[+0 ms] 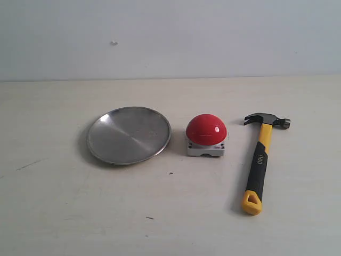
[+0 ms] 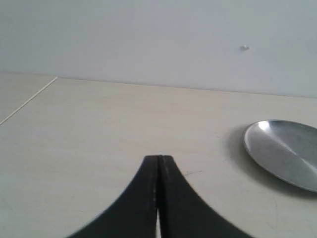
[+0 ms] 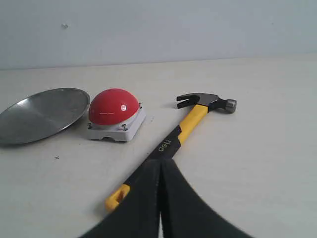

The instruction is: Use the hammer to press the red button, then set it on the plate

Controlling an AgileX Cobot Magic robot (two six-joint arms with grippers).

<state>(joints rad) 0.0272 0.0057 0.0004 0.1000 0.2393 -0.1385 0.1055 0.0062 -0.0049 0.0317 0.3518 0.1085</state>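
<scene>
Right wrist view: jaws pressed together, gripping nothing, the hammer [image 3: 190, 121] beyond.

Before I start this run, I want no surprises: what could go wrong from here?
1. The hammer lies flat on the table and the right tool is shut. It must open first, and such a low grasp may scrape or slip.
2. Gripped far from its heavy end, the hammer may droop and miss the red button.
3. The plate sits close beside the red button, so a swing could knock it.
</scene>
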